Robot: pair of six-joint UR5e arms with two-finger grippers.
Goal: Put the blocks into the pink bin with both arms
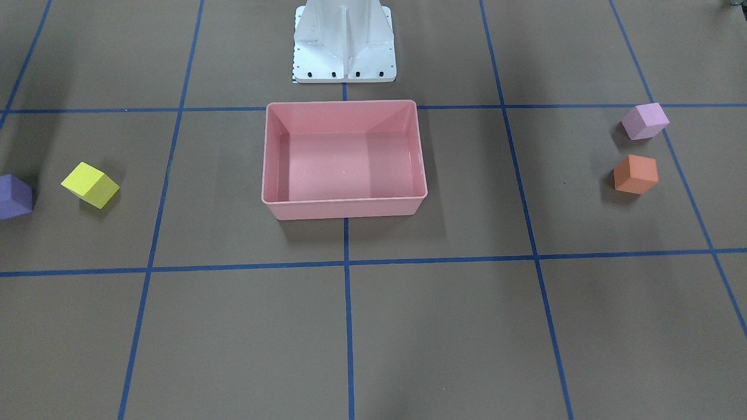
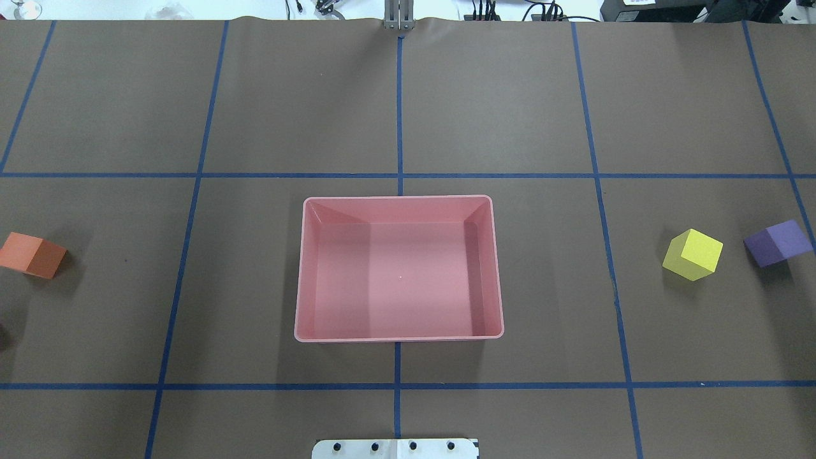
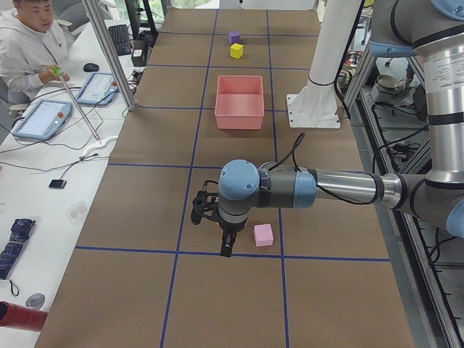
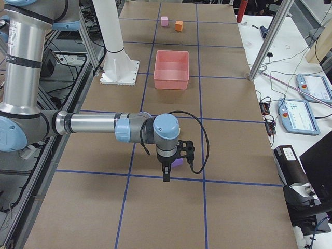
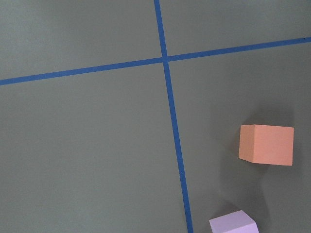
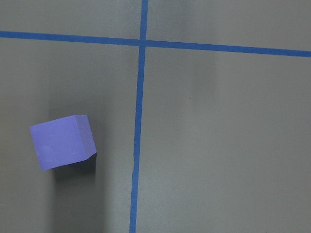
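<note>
The bin (image 1: 344, 209) sits mid-counter (image 1: 443, 326), nearer the robot's edge than the operators' edge, just in front of the pedestal (image 1: 344, 41) and straddling a line of blue tape (image 1: 347, 303); all four blocks lie on the counter outside it. Toward the end on the robot's left lie the orange block (image 1: 635, 174) and the lilac block (image 1: 645, 121), near each other but apart, the lilac one closer to the robot's edge. Toward the end on the robot's right lie the yellow block (image 1: 90, 184) and the purple block (image 1: 14, 196), just beside each other, the purple one closer to that end. The left arm (image 3: 326, 190) reaches out level over the left end, and the left gripper (image 3: 227, 245) points down above the counter beside the lilac block; it shows only in the side view, so I cannot tell how its jaws stand. The right arm (image 4: 93, 124) reaches out likewise over the right end, the right gripper (image 4: 166, 174) pointing down close by the purple block, which it partly hides; I cannot tell the state of its jaws either. An operator (image 3: 29, 36) sits at a desk beyond the operators' edge.
</note>
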